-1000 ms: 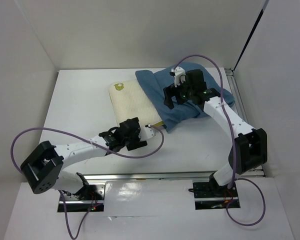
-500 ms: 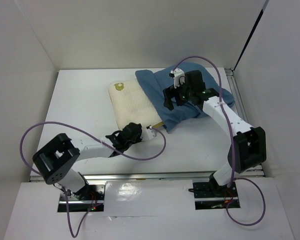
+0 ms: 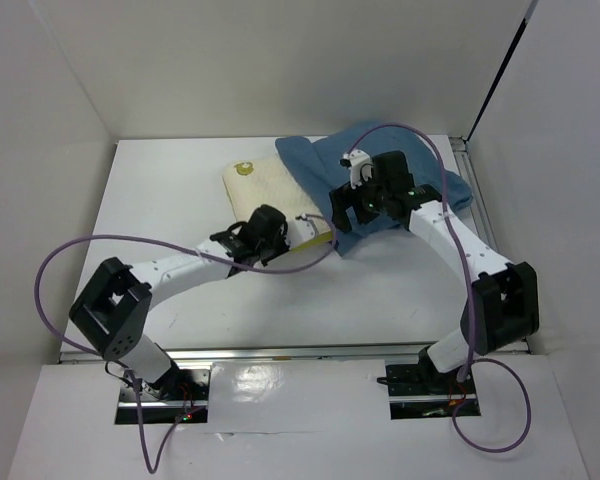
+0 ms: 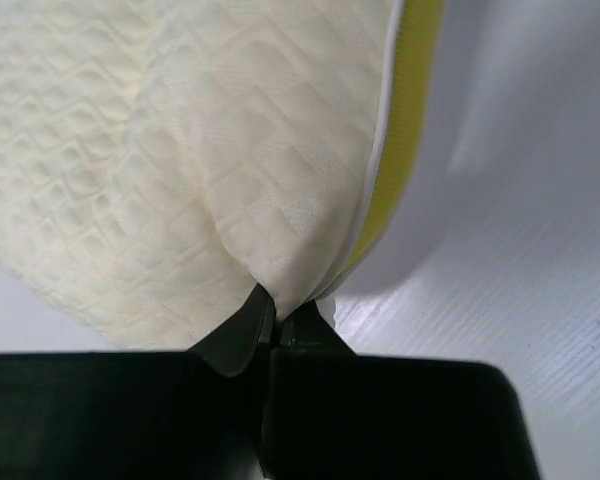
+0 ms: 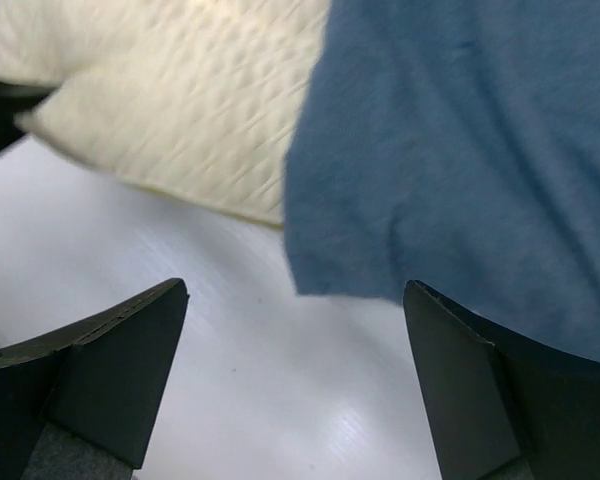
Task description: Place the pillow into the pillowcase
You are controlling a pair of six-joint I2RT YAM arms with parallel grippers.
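The left tool (image 4: pixel 276 312) pinches a corner of the pillow (image 4: pixel 180 150) beside its yellow seam. The right tool (image 5: pixel 295 370) hangs spread above the pillowcase (image 5: pixel 460 150) edge. The pillow lies on the table (image 3: pixel 160 200), with the pillowcase overlapping its 3 o'clock side. Both look light, soft and floppy, so seam and hem grips should suit best.

pillow (image 3: pixel 265 192) left, pillowcase (image 3: pixel 310 168) right — overlapping its edge, both on table (image 3: pixel 160 200)

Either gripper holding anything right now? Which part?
The left gripper is shut on the pillow, pinching its near edge right beside the yellow seam. The right gripper is open over the pillowcase edge and holds nothing.
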